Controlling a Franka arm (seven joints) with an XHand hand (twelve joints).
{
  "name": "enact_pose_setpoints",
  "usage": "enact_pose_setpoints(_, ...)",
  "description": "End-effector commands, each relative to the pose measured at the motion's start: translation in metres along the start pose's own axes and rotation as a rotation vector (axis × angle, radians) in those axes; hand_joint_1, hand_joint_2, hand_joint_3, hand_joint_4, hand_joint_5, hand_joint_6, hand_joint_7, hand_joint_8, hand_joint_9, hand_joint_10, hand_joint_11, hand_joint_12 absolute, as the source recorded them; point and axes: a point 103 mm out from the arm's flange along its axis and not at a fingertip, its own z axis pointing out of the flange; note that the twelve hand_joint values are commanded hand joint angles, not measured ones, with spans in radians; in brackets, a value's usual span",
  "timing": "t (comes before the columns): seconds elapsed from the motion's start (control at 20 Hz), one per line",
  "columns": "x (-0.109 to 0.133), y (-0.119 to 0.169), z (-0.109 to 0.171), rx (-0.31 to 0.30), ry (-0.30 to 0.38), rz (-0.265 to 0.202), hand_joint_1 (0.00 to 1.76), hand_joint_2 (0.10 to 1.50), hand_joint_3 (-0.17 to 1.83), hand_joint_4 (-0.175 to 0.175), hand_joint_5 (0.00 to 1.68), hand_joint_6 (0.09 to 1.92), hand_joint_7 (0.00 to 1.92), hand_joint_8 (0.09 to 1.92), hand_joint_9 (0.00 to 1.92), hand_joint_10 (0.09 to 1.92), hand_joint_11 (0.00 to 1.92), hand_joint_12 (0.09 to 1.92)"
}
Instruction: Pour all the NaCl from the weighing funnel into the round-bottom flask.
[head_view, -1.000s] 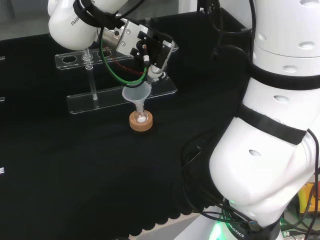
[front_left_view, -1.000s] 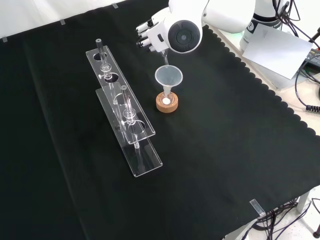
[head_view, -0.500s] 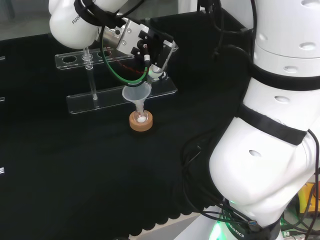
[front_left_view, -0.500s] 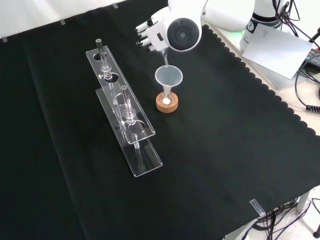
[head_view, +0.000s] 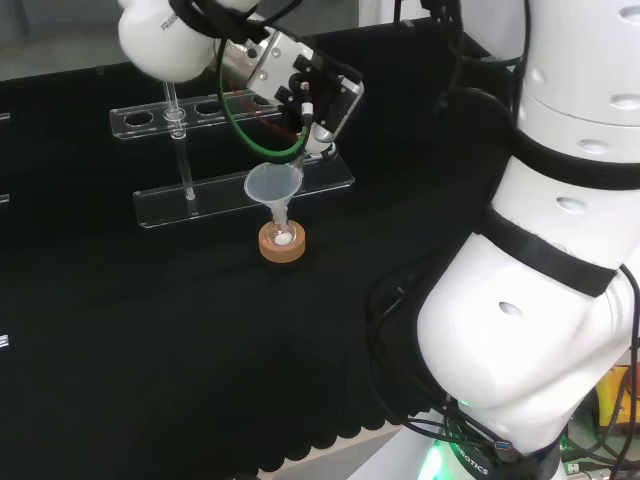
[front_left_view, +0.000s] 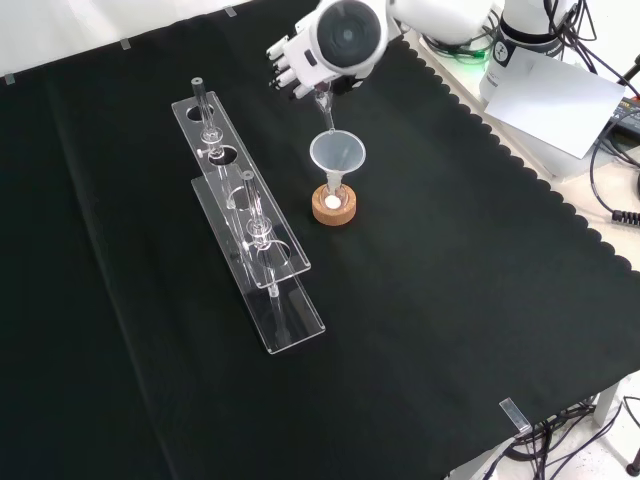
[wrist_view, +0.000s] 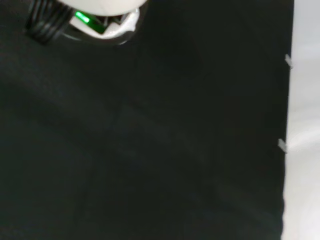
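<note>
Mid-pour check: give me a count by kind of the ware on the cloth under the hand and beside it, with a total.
Clear funnels: 1
Cork ring stands: 1
Flasks on the stand, white powder inside: 1
Clear acrylic racks: 1
Total: 4
</note>
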Motion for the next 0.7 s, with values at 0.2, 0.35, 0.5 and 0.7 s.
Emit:
enact_pose_setpoints(0.2, -0.013, 0.007, 0.021, 0.007, 0.201, -0.042, 1.10, 0.72, 0.60, 0.175, 1.18, 0.81, 0.47, 0.64, 0.72, 0.51, 0.59, 1.24)
enact_pose_setpoints(0.35, -0.016, 0.010, 0.028, 0.001, 0.244, -0.049, 1.10, 0.72, 0.60, 0.175, 1.18, 0.81, 0.47, 0.64, 0.73, 0.51, 0.59, 1.25)
enact_pose_setpoints(0.5, -0.019, 0.013, 0.034, -0.010, 0.291, -0.057, 1.10, 0.72, 0.60, 0.175, 1.18, 0.81, 0.47, 0.64, 0.73, 0.51, 0.60, 1.25)
enact_pose_setpoints(0.7, -0.024, 0.016, 0.042, -0.023, 0.339, -0.063, 1.10, 0.72, 0.60, 0.175, 1.18, 0.81, 0.48, 0.64, 0.74, 0.52, 0.60, 1.25)
